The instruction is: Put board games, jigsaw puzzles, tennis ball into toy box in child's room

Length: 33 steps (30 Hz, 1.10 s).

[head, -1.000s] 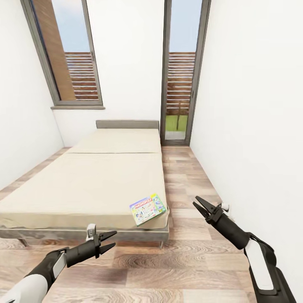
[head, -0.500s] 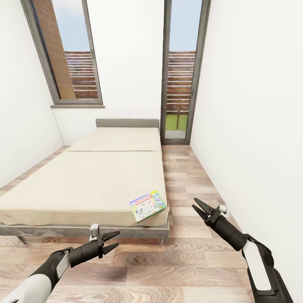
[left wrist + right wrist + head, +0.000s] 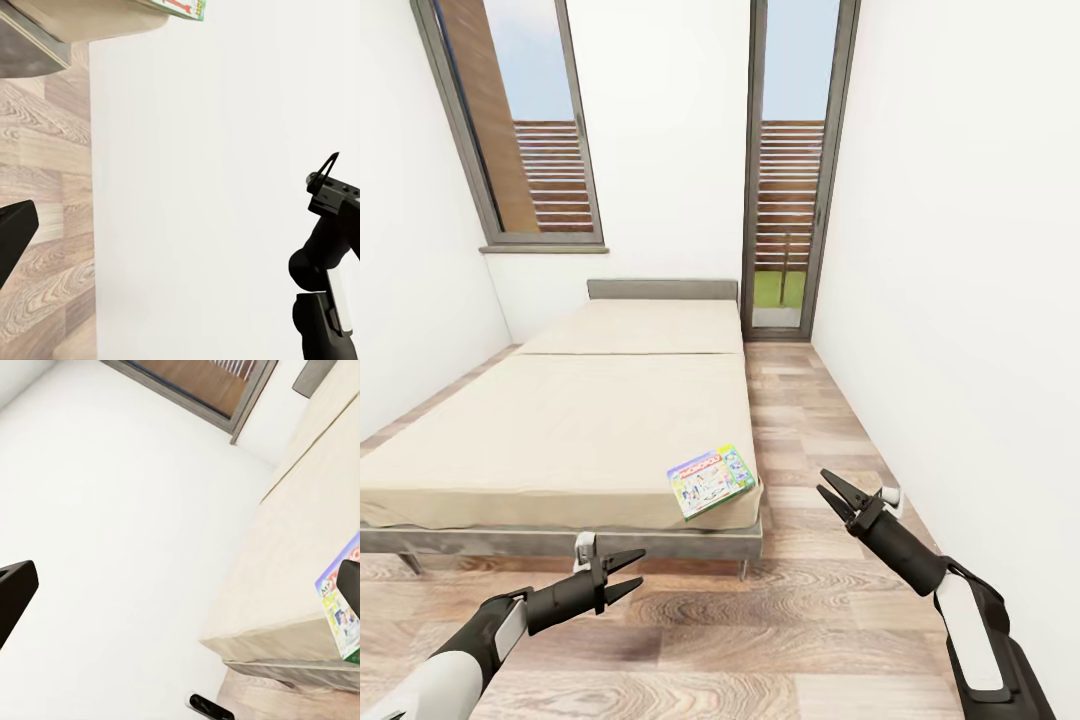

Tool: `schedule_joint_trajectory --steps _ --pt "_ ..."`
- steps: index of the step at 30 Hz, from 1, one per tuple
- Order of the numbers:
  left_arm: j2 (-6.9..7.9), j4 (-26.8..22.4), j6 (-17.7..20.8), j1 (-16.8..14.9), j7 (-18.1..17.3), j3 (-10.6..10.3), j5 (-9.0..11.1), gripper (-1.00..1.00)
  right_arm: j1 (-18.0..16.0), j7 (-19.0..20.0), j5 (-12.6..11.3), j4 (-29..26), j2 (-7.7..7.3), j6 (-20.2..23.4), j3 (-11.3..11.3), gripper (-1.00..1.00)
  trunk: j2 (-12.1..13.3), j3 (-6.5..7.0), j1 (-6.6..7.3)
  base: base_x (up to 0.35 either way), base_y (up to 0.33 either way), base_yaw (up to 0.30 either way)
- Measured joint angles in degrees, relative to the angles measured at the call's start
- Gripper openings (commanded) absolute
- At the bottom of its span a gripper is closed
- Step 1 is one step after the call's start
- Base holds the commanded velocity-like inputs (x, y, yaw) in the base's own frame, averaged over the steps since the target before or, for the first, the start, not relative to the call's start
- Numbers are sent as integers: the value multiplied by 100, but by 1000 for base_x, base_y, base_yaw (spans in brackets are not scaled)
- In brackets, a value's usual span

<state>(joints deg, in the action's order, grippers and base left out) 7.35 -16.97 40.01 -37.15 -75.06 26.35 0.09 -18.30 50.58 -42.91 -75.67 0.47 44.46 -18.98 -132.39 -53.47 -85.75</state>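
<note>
One board game [image 3: 710,482], a thin rectangular box with white-green cartoon print and red lettering, lies flat on the bed [image 3: 560,430] at the near right corner of the mattress, its edge reaching the mattress rim. The bed is one low unit with a cream mattress divided by a single seam, a grey headboard [image 3: 663,291] against the far wall and a dark frame on short legs. Two tall glazed openings stand in the far wall: a window [image 3: 525,130] at the left above a sill and a narrow glass door [image 3: 790,170] at the right, both showing slatted wooden fencing outside. The floor [image 3: 800,620] is wood plank; the side walls are plain white. Two hands are raised over the floor in front of the bed's foot. The left hand [image 3: 622,575] hovers below the near edge of the frame, its fingers spread apart and holding nothing. The right hand [image 3: 833,493] hovers to the right of the board game, near but apart from it, fingers likewise spread and empty. In the right wrist view the board game [image 3: 339,611] appears at the mattress corner, partly behind a dark finger.
</note>
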Motion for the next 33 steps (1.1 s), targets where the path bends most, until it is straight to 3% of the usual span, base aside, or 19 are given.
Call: schedule_joint_trajectory --steps 9,20,33 --pt "0 -1 0 0 6 0 0 100 -3 -11 -5 6 1 -78 3 100 0 0 0 8 0 0" --pt "8 -3 6 0 16 0 0 100 -3 -14 -7 42 1 -135 11 100 0 0 2 214 0 0" --pt "16 -8 4 0 17 -1 0 100 -2 -14 -5 44 1 -137 12 100 0 0 1 59 0 0"
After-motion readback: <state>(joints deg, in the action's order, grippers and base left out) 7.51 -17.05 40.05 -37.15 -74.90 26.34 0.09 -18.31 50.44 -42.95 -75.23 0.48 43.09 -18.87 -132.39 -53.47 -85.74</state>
